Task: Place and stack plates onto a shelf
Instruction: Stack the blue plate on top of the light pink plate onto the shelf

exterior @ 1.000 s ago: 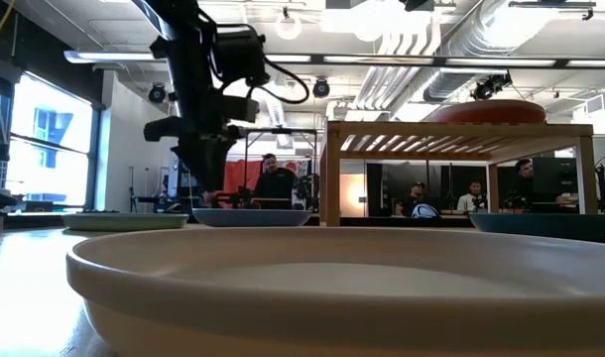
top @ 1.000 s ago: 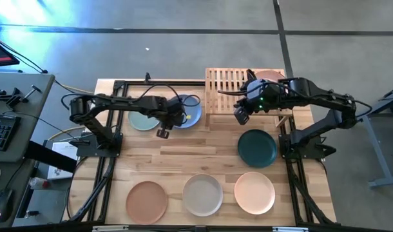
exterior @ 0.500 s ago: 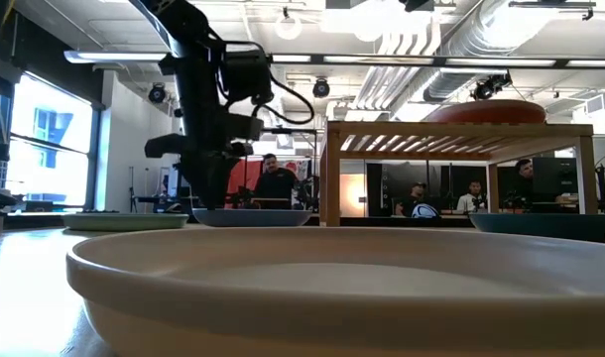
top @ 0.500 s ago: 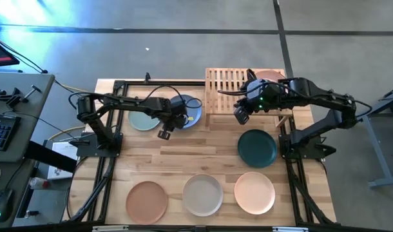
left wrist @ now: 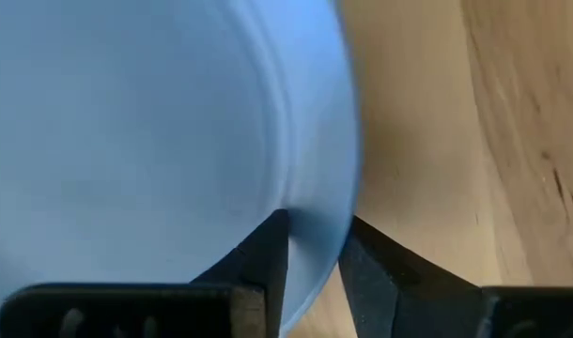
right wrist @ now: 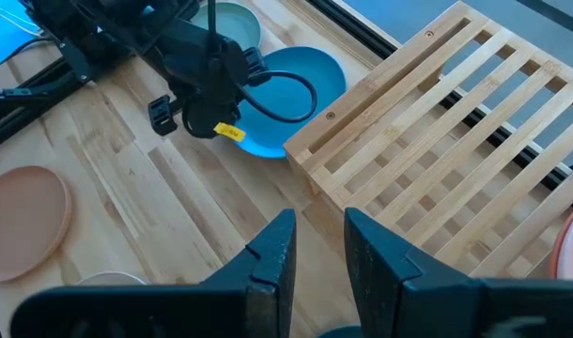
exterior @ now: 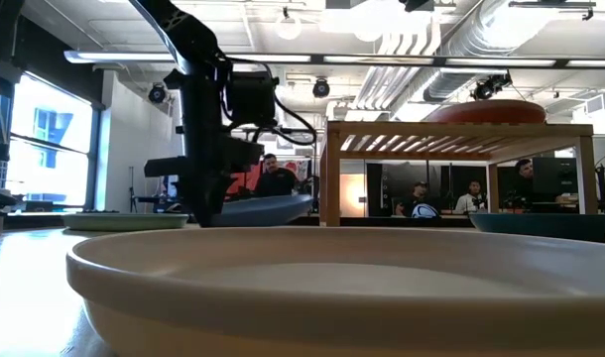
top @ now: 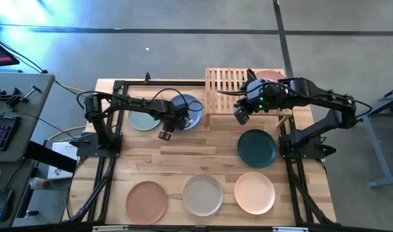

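Note:
The blue plate (top: 191, 111) lies left of the bamboo shelf (top: 230, 90), beside the mint green plate (top: 141, 121). My left gripper (top: 165, 132) is at the blue plate's near-left rim and shut on it. In the low view the blue plate (exterior: 268, 208) is tilted, its right side raised. My right gripper (top: 241, 117) hovers open over the shelf's near edge, holding nothing. A reddish plate (top: 272, 75) rests on the shelf's far right corner. My left gripper pinches the blue plate's rim (left wrist: 315, 235) between its two fingers, one finger (left wrist: 268, 258) on the plate's inner side and one (left wrist: 371, 268) on its outer side. The fingers come down from above at the near-left side. The plate is tilted, its side away from the fingers raised.
The dark teal plate (top: 257, 147) lies near the right arm's base. Terracotta (top: 146, 200), grey-white (top: 203, 194) and peach (top: 254, 192) plates sit in a row along the near edge. The shelf's left half (right wrist: 427, 131) is bare slats.
My left gripper has gone down and a little toward the table's right, onto the blue plate's rim. The blue plate, flat on the table before, has tipped: its right side has risen. The right arm has kept still.

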